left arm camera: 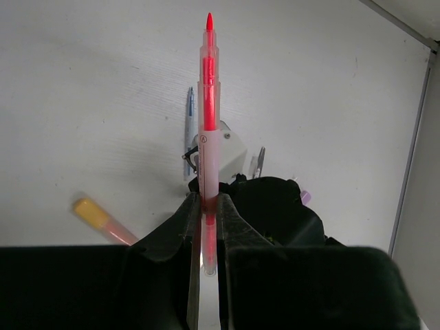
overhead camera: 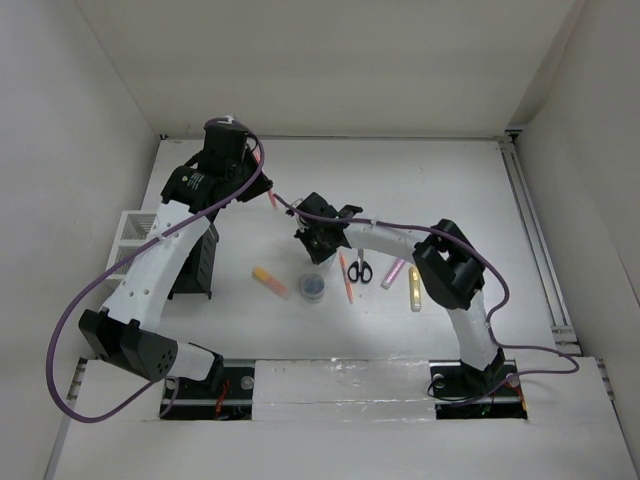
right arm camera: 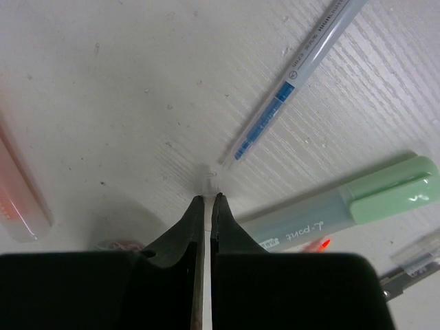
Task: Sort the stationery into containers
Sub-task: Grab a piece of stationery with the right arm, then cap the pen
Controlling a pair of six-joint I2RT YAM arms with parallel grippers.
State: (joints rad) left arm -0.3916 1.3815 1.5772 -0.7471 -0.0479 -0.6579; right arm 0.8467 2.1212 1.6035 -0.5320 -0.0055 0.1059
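Left gripper (left arm camera: 204, 206) clamps a red pen (left arm camera: 208, 103) over the tabletop's (overhead camera: 420, 180) far-left part. Right gripper (right arm camera: 207, 201), jaws together, points at the tabletop's middle, just beside a blue pen (right arm camera: 289, 86) and green highlighter (right arm camera: 344, 206).

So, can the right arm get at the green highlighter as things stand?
Probably yes: the right arm has its shut jaws right beside the green highlighter, which lies uncovered on the table. The jaws would need to open first.
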